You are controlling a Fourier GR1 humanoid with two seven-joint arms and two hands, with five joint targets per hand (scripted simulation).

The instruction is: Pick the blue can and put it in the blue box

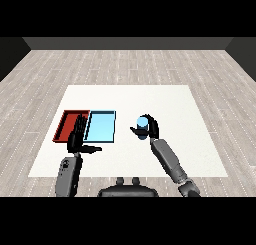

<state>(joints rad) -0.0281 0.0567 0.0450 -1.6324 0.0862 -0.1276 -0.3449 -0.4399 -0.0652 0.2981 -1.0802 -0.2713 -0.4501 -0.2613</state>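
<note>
The blue can (142, 123) sits inside the grasp of the right robot hand (148, 129), whose fingers and thumb curl round it; only its pale top and part of its side show above the fingers. It appears raised off the white surface (175, 104), though the view does not settle whether its base has cleared it.

Off to that hand's left, well apart from it, lies the light blue tray (101, 126), holding nothing that can be seen. The red tray (67, 121) lies side by side with it, on the far side from the can.

The left robot hand (76, 139) is released, fingers straight and pointing away from the robot, thumb out to the side. It hovers over the near edge of the red tray, partly covering it, and grasps nothing.

As a judgement of progress: the pick looks done, since the can is enclosed by the right hand. What is left is the carry leftward across the gap to the light blue tray, lowering the can inside its rim, and opening the fingers.
</note>
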